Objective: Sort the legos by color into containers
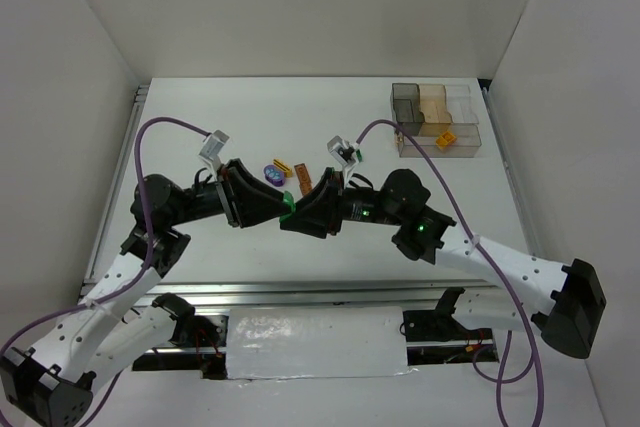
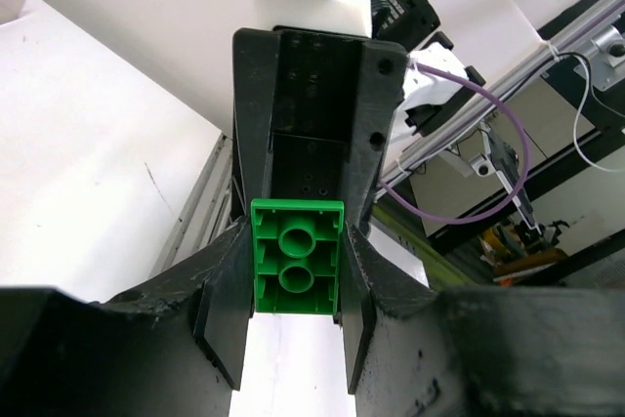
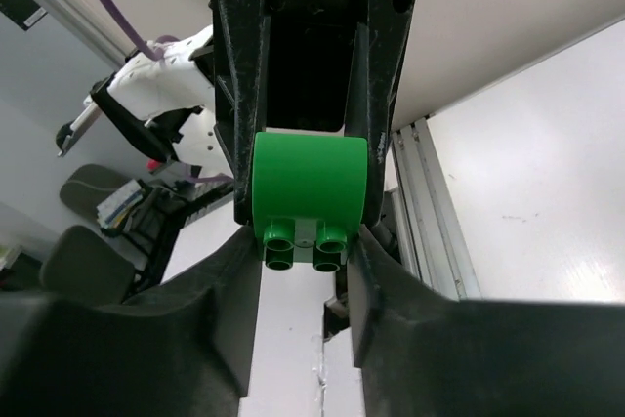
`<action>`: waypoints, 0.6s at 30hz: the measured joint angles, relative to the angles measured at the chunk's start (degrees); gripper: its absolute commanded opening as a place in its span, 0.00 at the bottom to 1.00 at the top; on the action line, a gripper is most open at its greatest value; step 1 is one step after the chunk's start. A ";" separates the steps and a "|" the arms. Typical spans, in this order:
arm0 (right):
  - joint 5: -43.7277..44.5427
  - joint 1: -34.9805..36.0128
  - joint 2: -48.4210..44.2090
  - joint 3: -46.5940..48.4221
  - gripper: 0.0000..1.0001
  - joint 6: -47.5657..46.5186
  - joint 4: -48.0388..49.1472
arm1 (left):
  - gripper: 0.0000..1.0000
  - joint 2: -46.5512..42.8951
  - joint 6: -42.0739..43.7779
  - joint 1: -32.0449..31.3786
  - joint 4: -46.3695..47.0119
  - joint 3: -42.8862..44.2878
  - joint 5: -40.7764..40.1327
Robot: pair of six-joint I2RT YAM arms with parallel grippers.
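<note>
Top external: white table (image 1: 300, 117) bearing containers (image 1: 410, 102), white walls (image 1: 300, 7) around.

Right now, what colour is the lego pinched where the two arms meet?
Green; the lego shows best in the left wrist view.

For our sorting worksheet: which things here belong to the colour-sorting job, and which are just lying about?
Belongs to the job:
- green lego, clamped by left gripper and right gripper
- purple lego
- orange-brown lego and yellow lego
- divided tray
- orange lego in tray

Just lying about:
- purple cables
- white sheet at the near edge
</note>
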 measured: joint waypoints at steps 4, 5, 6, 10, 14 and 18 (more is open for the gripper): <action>-0.24 0.07 0.02 0.02 0.00 0.94 0.42 | 0.00 -0.28 0.55 0.00 0.17 0.02 -0.09; -0.24 0.07 0.04 0.02 0.00 0.94 0.57 | 0.00 -0.31 0.52 0.00 0.20 0.00 -0.11; -0.24 0.07 0.04 0.02 0.00 0.94 0.55 | 0.00 -0.31 0.55 0.00 0.22 0.00 -0.11; -0.44 0.07 0.04 -0.02 0.00 0.57 0.52 | 0.62 -0.68 1.51 0.00 -0.87 0.04 -0.50; -1.36 0.07 0.02 -0.17 0.00 -0.33 1.49 | 1.00 -1.42 4.96 -0.09 -8.44 2.43 -2.99; -1.09 0.04 0.02 -0.68 0.00 -1.07 1.79 | 0.99 -1.49 9.31 -0.09 -17.51 6.93 -8.72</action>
